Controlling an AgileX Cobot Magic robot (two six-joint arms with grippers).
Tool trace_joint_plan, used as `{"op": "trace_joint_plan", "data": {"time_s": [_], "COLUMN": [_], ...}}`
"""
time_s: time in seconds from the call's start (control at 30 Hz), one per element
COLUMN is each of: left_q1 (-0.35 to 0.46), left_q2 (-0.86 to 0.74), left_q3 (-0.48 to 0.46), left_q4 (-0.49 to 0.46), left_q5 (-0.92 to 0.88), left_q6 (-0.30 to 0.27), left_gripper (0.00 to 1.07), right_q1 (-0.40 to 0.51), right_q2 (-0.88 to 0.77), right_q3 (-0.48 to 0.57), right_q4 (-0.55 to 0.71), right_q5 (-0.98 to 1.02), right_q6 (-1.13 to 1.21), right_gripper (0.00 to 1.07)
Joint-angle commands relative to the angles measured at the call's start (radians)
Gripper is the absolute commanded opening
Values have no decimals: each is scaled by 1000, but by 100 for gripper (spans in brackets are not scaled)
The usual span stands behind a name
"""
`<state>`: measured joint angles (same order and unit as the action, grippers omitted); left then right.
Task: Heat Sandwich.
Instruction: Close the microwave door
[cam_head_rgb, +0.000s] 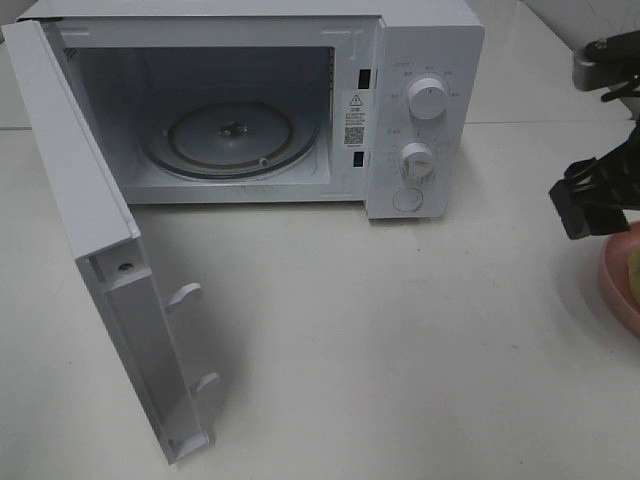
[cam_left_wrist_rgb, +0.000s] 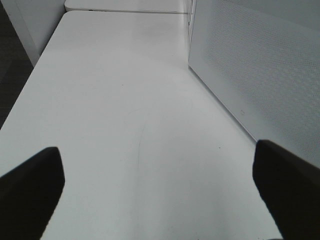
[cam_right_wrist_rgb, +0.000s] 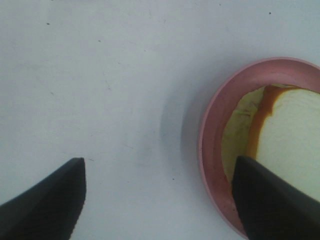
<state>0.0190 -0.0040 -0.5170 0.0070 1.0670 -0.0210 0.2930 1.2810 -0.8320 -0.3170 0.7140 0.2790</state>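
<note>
The sandwich (cam_right_wrist_rgb: 292, 140), white bread with a tan crust over a pale yellow-green layer, lies on a round pink plate (cam_right_wrist_rgb: 212, 150). In the high view only the plate's rim (cam_head_rgb: 615, 285) and a sliver of the sandwich (cam_head_rgb: 634, 275) show at the right edge. My right gripper (cam_right_wrist_rgb: 160, 200) hovers open above the plate's near rim; one finger (cam_right_wrist_rgb: 270, 200) is over the plate, the other over bare table. In the high view it hangs at the far right (cam_head_rgb: 585, 205). My left gripper (cam_left_wrist_rgb: 160, 185) is open over bare table beside the microwave's side wall (cam_left_wrist_rgb: 260, 65).
The white microwave (cam_head_rgb: 425, 110) stands at the back with its door (cam_head_rgb: 90, 230) swung wide open toward the front left. Its glass turntable (cam_head_rgb: 230, 135) holds nothing. White tabletop (cam_head_rgb: 400, 340) spreads between microwave and plate.
</note>
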Motion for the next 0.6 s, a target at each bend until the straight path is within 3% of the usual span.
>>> {"op": "trace_joint_plan", "data": {"time_s": [0.03, 0.6], "left_q1": [3, 3], "left_q2": [-7, -7], "left_q3": [1, 1], "left_q4": [-1, -1], "left_q5": [0, 0], "left_q6": [0, 0], "left_gripper": [98, 98], "right_q1": [0, 0], "right_q2": [-93, -434], "right_q3": [-4, -4], "right_q4": [70, 119], "right_q5": [36, 250], "right_q6": [-69, -119], "right_gripper": [76, 76]}}
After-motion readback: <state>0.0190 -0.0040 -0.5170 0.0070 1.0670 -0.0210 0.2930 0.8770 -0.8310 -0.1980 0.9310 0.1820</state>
